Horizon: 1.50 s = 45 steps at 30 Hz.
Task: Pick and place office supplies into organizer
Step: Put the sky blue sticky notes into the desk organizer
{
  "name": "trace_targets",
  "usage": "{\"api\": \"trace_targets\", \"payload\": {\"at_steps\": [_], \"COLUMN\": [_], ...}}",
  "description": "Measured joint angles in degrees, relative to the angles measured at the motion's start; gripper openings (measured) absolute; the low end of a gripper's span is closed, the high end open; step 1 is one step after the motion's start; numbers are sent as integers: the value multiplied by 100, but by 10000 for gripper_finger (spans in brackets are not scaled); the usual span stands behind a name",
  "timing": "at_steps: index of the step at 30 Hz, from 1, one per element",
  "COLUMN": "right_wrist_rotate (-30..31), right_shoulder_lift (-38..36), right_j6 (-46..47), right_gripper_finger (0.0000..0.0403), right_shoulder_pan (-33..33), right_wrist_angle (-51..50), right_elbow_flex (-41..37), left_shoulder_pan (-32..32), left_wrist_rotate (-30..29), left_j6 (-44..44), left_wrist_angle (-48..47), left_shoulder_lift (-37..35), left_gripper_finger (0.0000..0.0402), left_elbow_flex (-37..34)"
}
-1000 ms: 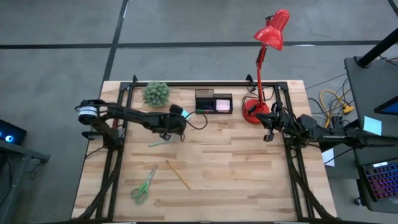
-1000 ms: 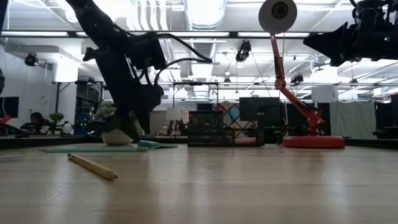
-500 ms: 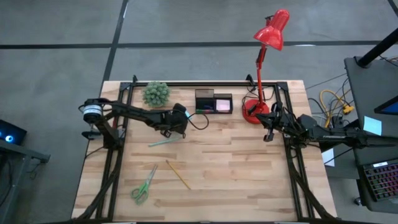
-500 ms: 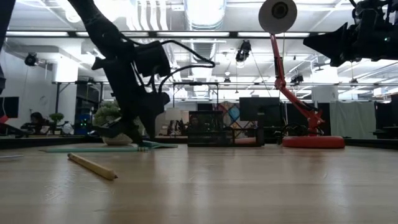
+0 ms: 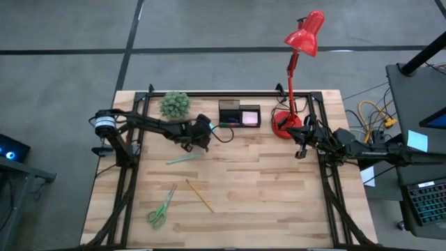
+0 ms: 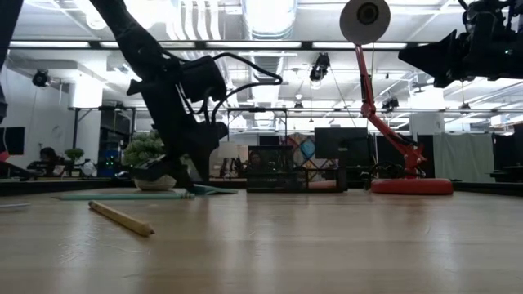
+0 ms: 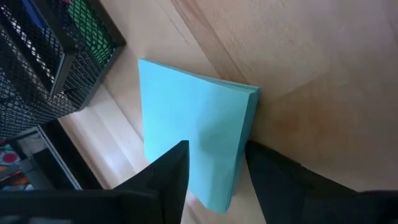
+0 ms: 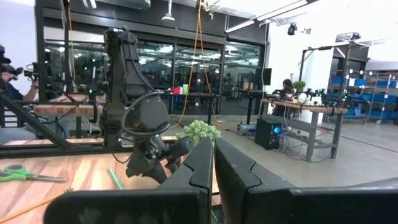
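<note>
just beside organizer (image 7: 43,62) — blue sticky pad (image 7: 193,124), left gripper (image 7: 214,168) astride.

Left wrist view: the organizer (image 7: 43,56) is cut by the frame edges at 9 to 12 o'clock; its contents show only as blurred green and blue patches through the mesh. The blue note pad (image 7: 193,124) is partly covered by the left gripper (image 7: 214,180). High view: the pad lies mostly hidden beneath that gripper.
</note>
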Motion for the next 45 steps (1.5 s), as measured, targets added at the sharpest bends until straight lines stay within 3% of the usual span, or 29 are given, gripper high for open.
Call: {"api": "trace_targets", "payload": {"at_steps": [13, 45], "right_wrist_rotate": [0, 0], "right_shoulder_lift": [11, 11], "right_j6": [1, 46], "right_gripper_finger": [9, 9], "right_shoulder_pan": [0, 0], "right_wrist_angle": [1, -20], "right_elbow_flex": [0, 0], "left_shoulder_pan": [333, 233], "left_wrist_rotate": [709, 741], "left_j6": [-52, -654], "left_wrist_angle": [190, -243], "left_shoulder_lift": [15, -42], "left_gripper_finger": [6, 1], "left_elbow_flex": [-17, 486]}}
